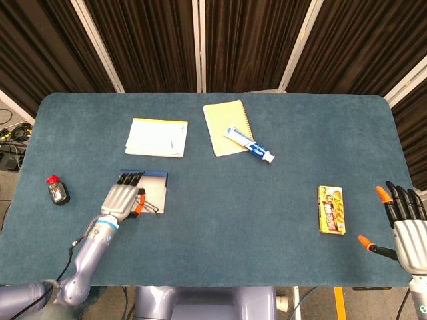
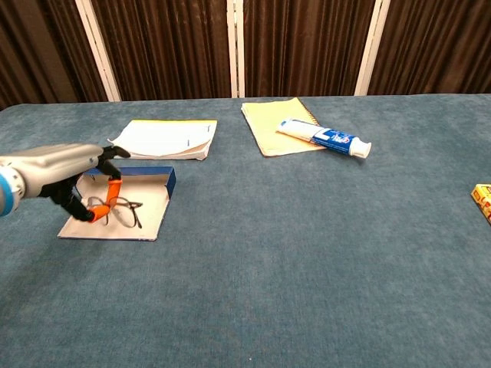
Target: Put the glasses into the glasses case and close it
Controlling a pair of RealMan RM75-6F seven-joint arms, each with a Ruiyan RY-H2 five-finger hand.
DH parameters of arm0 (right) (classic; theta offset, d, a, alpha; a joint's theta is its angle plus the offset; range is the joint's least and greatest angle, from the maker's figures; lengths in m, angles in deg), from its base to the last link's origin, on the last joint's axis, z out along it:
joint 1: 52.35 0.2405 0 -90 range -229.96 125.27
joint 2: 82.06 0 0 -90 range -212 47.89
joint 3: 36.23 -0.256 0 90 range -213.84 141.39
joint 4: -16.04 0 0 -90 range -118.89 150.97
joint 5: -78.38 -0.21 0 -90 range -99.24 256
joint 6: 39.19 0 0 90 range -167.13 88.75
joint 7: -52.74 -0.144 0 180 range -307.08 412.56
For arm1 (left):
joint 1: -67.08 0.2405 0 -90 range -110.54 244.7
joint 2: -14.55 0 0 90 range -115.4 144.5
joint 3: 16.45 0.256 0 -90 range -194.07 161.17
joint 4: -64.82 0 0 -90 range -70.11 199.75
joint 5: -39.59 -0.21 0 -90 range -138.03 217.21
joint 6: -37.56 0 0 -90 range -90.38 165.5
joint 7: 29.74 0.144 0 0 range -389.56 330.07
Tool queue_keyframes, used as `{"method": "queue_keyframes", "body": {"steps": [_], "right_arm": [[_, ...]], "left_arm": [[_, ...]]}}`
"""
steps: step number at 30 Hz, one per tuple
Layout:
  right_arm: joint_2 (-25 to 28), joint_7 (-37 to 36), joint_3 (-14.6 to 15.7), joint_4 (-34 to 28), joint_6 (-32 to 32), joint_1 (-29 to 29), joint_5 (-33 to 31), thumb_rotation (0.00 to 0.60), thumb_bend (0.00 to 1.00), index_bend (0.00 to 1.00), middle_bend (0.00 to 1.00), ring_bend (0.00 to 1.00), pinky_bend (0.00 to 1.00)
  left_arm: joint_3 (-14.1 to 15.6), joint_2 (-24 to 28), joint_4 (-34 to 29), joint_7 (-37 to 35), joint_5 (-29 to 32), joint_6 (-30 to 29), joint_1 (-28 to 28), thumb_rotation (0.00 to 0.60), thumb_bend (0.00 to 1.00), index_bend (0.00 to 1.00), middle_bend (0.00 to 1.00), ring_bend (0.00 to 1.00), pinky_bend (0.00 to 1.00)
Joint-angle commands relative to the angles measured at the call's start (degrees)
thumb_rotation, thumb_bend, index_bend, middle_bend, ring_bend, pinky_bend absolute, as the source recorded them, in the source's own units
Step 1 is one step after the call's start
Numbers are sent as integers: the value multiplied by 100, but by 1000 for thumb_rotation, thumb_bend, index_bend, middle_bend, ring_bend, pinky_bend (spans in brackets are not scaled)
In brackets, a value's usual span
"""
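My left hand (image 1: 121,198) (image 2: 73,178) pinches thin wire-framed glasses (image 2: 119,211) (image 1: 148,203) between orange-tipped thumb and finger. It holds them just over the open glasses case (image 2: 146,207) (image 1: 159,189), a flat white box with a blue raised lid edge at its far side. Whether the glasses touch the case floor I cannot tell. My right hand (image 1: 405,220) hovers at the table's front right edge, fingers spread, holding nothing; the chest view does not show it.
A white booklet (image 1: 157,137) lies behind the case. A yellow notepad (image 1: 225,128) carries a toothpaste tube (image 1: 250,146). A small dark bottle with a red cap (image 1: 58,191) stands at the left. A yellow snack box (image 1: 331,209) lies near my right hand.
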Motion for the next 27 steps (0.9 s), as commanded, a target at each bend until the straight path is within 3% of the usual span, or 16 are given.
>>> {"method": "queue_keyframes", "body": {"steps": [1, 10, 20, 22, 27], "right_arm": [[-19, -2, -46, 44, 43, 19, -95, 600, 0, 0, 0, 0, 0], [-64, 67, -114, 123, 117, 48, -285, 600, 0, 0, 0, 0, 0], [-41, 37, -157, 128, 116, 39, -391, 600, 0, 0, 0, 0, 0], [-39, 34, -150, 128, 131, 43, -387, 600, 0, 0, 0, 0, 0], [-37, 31, -138, 133, 132, 47, -363, 600, 0, 0, 0, 0, 0]], "left_arm": [[-200, -157, 405, 1, 290, 267, -312, 600, 526, 611, 0, 0, 0], [-309, -429, 1145, 69, 686, 543, -773, 600, 528, 614, 0, 0, 0], [-209, -480, 1615, 49, 766, 617, -954, 600, 525, 604, 0, 0, 0], [-184, -485, 1669, -54, 679, 620, -943, 600, 503, 542, 0, 0, 0], [-104, -433, 1740, -341, 370, 559, -871, 600, 350, 52, 0, 0, 0]]}}
